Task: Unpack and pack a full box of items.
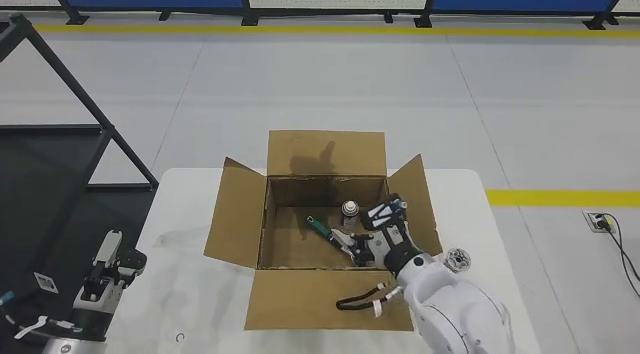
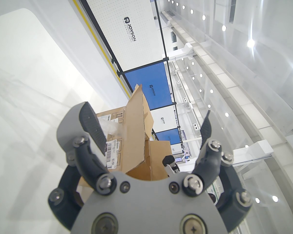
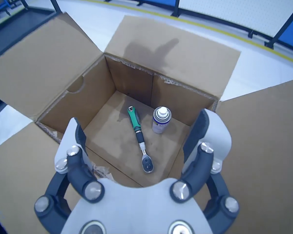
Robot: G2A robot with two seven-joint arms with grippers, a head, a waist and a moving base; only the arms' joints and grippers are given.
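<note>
Item 1. Right tool (image 3: pixel 140 125): fingers spread wide, holding nothing, poised over the open mouth of the box (image 3: pixel 134 83), near its front wall.

Item 2. Box, brown cardboard, on the white desk (image 1: pixel 190 284), all four flaps folded outward. It holds two things.

- Ratchet wrench (image 3: pixel 139 135), green-and-black handle, bright metal head. It lies flat on the box floor near the middle, head toward the front wall. Judged stiff, fairly heavy for its size and head-heavy. The rubbery handle looks like the surest hold, taken across the black section near the head so it does not swing.
- Spray can (image 3: pixel 161 120), white cap, standing upright just beside the wrench handle, toward the back wall. Judged rigid but thin-walled, smooth and liable to slip or tip. Best taken round the body below the cap, with the fingers square to it.

Item 3. Left tool (image 2: pixel 147 118): fingers spread, empty, at the near-left corner of the desk, well apart from the box.
</note>
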